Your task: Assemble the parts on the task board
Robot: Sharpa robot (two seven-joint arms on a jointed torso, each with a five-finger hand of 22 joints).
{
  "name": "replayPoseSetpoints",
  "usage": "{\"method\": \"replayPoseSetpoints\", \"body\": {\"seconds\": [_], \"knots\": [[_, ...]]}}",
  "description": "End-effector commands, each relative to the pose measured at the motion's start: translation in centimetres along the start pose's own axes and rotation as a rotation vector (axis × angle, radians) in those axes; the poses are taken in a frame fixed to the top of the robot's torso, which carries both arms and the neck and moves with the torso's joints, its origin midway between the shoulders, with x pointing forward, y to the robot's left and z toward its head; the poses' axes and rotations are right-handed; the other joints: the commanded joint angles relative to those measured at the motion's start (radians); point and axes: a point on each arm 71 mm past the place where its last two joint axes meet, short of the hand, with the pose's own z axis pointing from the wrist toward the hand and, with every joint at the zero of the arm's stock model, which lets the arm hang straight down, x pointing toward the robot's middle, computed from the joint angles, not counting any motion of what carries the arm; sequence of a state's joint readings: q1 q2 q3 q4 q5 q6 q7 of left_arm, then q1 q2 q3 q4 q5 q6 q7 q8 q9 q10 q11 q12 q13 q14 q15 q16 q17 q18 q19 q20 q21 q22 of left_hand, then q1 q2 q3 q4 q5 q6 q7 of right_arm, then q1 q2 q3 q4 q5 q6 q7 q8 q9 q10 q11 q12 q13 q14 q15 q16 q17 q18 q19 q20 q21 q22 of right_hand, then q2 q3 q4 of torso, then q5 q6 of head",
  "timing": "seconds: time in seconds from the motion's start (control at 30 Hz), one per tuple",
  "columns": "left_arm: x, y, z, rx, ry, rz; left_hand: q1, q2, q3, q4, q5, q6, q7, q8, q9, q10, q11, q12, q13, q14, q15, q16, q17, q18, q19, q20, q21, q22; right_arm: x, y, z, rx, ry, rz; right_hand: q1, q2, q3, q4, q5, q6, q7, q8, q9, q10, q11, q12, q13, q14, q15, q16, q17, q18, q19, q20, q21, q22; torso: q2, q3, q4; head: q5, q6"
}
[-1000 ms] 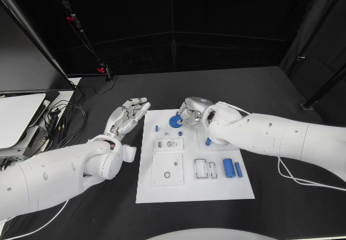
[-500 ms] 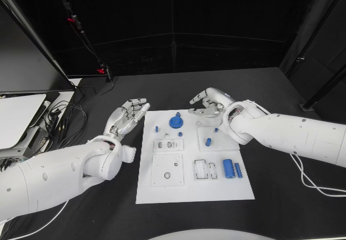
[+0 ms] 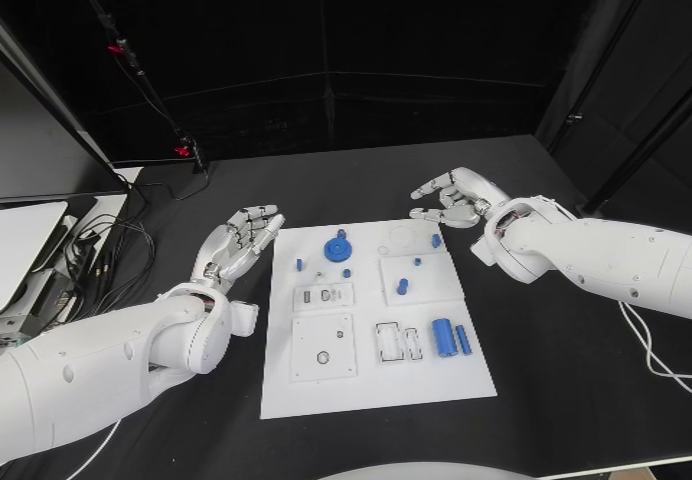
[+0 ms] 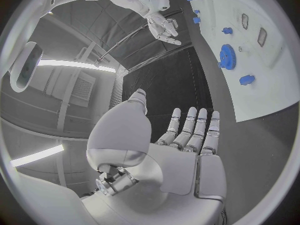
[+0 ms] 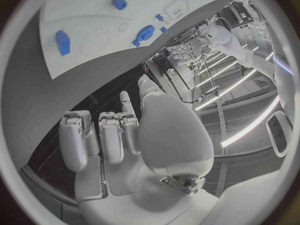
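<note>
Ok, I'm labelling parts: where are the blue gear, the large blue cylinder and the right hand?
blue gear (image 3: 338, 249), head view, on its toothed disc.
large blue cylinder (image 3: 443, 337), head view, mid-body.
right hand (image 3: 456, 199), head view, its middle.

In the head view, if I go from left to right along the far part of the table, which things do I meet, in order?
Left hand → small blue peg → blue gear → right hand.

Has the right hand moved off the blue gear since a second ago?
Yes. The right hand has left the blue gear and pulled back past the far right corner of the task board, holding nothing. The gear stays on the board.
</note>
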State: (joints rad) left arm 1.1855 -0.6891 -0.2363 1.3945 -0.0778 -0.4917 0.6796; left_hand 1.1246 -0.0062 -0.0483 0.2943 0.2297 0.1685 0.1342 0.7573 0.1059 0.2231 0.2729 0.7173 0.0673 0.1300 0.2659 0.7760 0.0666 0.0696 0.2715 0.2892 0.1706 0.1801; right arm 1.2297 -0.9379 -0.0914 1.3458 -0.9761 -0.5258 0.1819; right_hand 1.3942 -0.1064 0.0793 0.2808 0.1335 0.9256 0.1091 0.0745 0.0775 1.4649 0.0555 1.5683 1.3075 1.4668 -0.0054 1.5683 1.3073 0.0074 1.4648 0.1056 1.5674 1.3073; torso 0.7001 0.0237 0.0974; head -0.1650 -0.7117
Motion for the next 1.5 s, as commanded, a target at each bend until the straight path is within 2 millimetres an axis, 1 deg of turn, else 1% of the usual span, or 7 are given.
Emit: {"method": "replayPoseSetpoints", "body": {"seconds": [0.03,0.13,0.37,0.53,0.67,0.97,1.5], "knots": [[0.1,-1.8,-0.2,0.251,0.010,-0.004,0.001,0.008,0.003,-0.001,0.004,0.000,0.165,0.005,-0.001,-0.007,-0.003,0.004,-0.001,0.000,0.005,0.004,-0.001,0.017,-0.007,-0.001,0.004,0.001,-0.4,-0.9,-0.3,-0.013,0.029,-0.061,0.012,-0.003,-0.008,-0.002,-0.009,-0.005,-0.005,-0.007,-0.002,0.106,-0.010,0.003,0.263,0.104,-0.004,0.002,0.263,-0.007,0.106,-0.001,0.003,0.263,0.001,0.0016,0.0000,-0.013,0.005],[0.1,-1.7,-0.2,0.250,0.010,-0.004,0.001,0.008,0.003,-0.001,0.004,0.000,0.165,0.005,-0.001,-0.007,-0.003,0.004,-0.001,0.000,0.005,0.004,-0.001,0.017,-0.007,-0.001,0.004,0.001,-0.7,-2.1,-0.6,0.031,0.049,-0.088,0.018,-0.006,-0.010,-0.001,-0.014,-0.012,-0.008,-0.008,-0.003,0.106,-0.012,0.003,0.263,0.104,-0.006,0.002,0.263,-0.007,0.106,-0.002,0.003,0.263,0.002,0.0017,0.0015,-0.021,0.007],[0.1,-1.6,-0.3,0.247,0.008,-0.003,0.001,0.008,0.003,-0.001,0.004,0.000,0.165,0.005,-0.001,-0.007,-0.003,0.004,-0.001,0.000,0.005,0.004,-0.001,0.017,-0.007,-0.001,0.004,0.001,-0.3,-4.2,-1.5,0.100,0.123,-0.132,0.028,-0.014,-0.014,0.003,-0.031,-0.015,-0.011,-0.007,-0.003,0.106,-0.015,0.003,0.263,0.104,-0.009,0.002,0.263,-0.007,0.106,-0.005,0.003,0.263,0.003,0.0006,0.0001,-0.022,0.007],[0.0,-1.5,-0.4,0.245,0.006,-0.002,0.001,0.008,0.003,-0.001,0.004,0.000,0.165,0.005,-0.001,-0.007,-0.003,0.004,-0.001,0.000,0.005,0.004,-0.001,0.017,-0.007,-0.001,0.004,0.001,0.6,-5.0,-2.1,0.123,0.169,-0.144,0.036,-0.019,-0.015,0.004,-0.040,-0.016,-0.012,-0.006,-0.002,0.106,-0.017,0.003,0.263,0.104,-0.010,0.002,0.263,-0.007,0.106,-0.006,0.003,0.263,0.002,0.0007,0.0022,-0.024,0.005],[0.0,-1.5,-0.4,0.244,0.006,-0.002,0.001,0.008,0.003,-0.001,0.004,0.000,0.165,0.005,-0.001,-0.007,-0.003,0.004,-0.001,0.000,0.005,0.004,-0.001,0.017,-0.007,-0.001,0.004,0.001,0.9,-5.3,-2.2,0.129,0.188,-0.154,0.040,-0.021,-0.015,0.004,-0.044,-0.016,-0.014,-0.005,-0.002,0.106,-0.018,0.003,0.263,0.104,-0.011,0.002,0.263,-0.007,0.106,-0.007,0.003,0.263,0.003,0.0013,0.0027,-0.024,0.004],[-0.1,-1.5,-0.4,0.244,0.005,-0.001,0.001,0.008,0.003,-0.001,0.004,0.000,0.165,0.005,-0.001,-0.007,-0.003,0.004,-0.001,0.000,0.005,0.004,-0.001,0.017,-0.007,-0.001,0.004,0.001,1.3,-5.5,-2.3,0.139,0.199,-0.168,0.046,-0.019,-0.013,0.004,-0.044,-0.014,-0.015,-0.004,-0.002,0.106,-0.019,0.003,0.263,0.104,-0.011,0.002,0.263,-0.007,0.106,-0.007,0.003,0.263,0.002,0.0002,0.0025,-0.022,0.004],[-0.1,-1.5,-0.5,0.243,0.006,-0.003,0.003,0.009,0.003,-0.001,0.006,-0.001,0.165,0.006,-0.003,-0.008,-0.003,0.005,-0.001,0.000,0.005,0.005,-0.001,0.017,-0.007,-0.001,0.005,0.001,1.4,-5.4,-2.1,0.165,0.154,-0.189,0.075,0.007,0.004,0.000,-0.021,0.001,-0.013,0.004,0.002,0.106,-0.019,0.003,0.263,0.104,-0.012,0.002,0.263,-0.007,0.106,-0.010,0.003,0.263,0.003,0.0009,0.0019,-0.018,0.006]]}}
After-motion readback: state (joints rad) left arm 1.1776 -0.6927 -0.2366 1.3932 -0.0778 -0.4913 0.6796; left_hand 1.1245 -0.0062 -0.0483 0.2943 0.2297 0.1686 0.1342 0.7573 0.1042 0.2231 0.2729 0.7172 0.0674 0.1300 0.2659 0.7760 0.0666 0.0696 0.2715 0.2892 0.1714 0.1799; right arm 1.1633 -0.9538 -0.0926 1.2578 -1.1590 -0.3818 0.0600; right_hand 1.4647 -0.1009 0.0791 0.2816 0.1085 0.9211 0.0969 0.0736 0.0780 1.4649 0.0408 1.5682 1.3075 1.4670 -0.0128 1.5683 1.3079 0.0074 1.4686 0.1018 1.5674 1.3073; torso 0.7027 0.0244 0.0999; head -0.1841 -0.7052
